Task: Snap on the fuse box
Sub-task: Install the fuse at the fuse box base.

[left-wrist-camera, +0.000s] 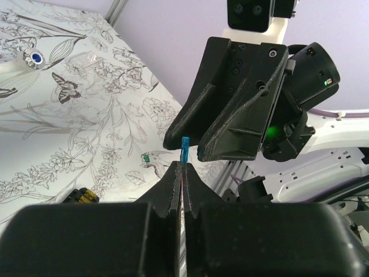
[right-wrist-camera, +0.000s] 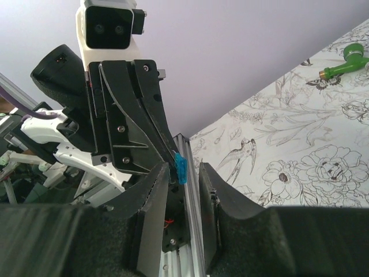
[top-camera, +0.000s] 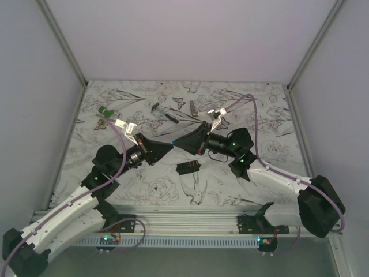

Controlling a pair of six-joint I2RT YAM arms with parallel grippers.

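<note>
The fuse box [top-camera: 188, 167], flat and black with orange fuses on its face, lies on the table just in front of both grippers. Its corner shows in the left wrist view [left-wrist-camera: 79, 196]. My left gripper [top-camera: 170, 146] is shut on a small blue fuse [left-wrist-camera: 184, 150] that sticks out of its tips [left-wrist-camera: 182, 165], held above the table. My right gripper [top-camera: 179, 142] faces it tip to tip. It is open [right-wrist-camera: 184, 170], with its fingers on either side of the blue fuse [right-wrist-camera: 181, 168], apart from it.
A green plastic piece [top-camera: 105, 111] lies at the far left, also in the right wrist view [right-wrist-camera: 340, 63]. A thin dark grey tool [top-camera: 164, 113] and a small dark part [top-camera: 194, 109] lie at the back. A tiny green bit [left-wrist-camera: 147, 156] lies on the table.
</note>
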